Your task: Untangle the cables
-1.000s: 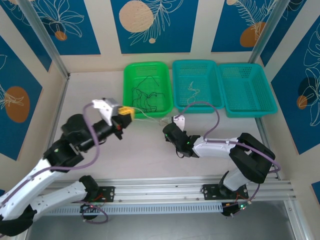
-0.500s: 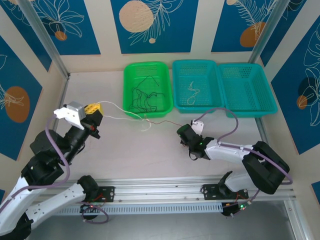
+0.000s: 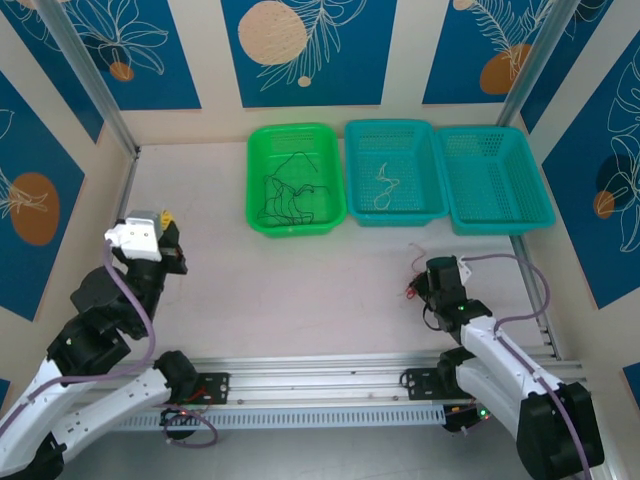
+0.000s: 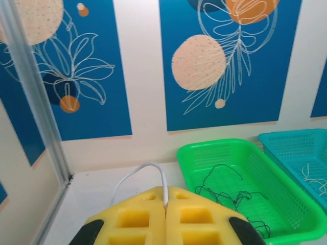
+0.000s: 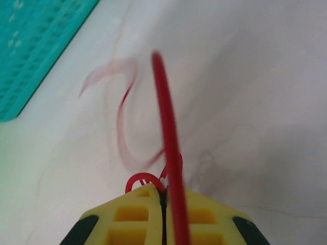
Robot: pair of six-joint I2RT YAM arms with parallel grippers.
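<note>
The left end effector (image 4: 165, 203) pinched the white cable (image 4: 149, 170) well to the near-left of the green basket (image 3: 293, 128), the right end effector (image 5: 164, 200) pinched the red cable (image 5: 169, 127) well off its near-right, likely to pull the two cables apart.

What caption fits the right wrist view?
Right gripper pinching a red cable over the table, teal basket at upper left.

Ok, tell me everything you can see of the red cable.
The red cable is a thin, flexible wire pinched in the seam between the yellow foam pads of the shut right gripper. A small loop bulges beside the seam; one length rises toward the camera, another curls off, blurred, over the pale table. Its ends are unclear.
</note>
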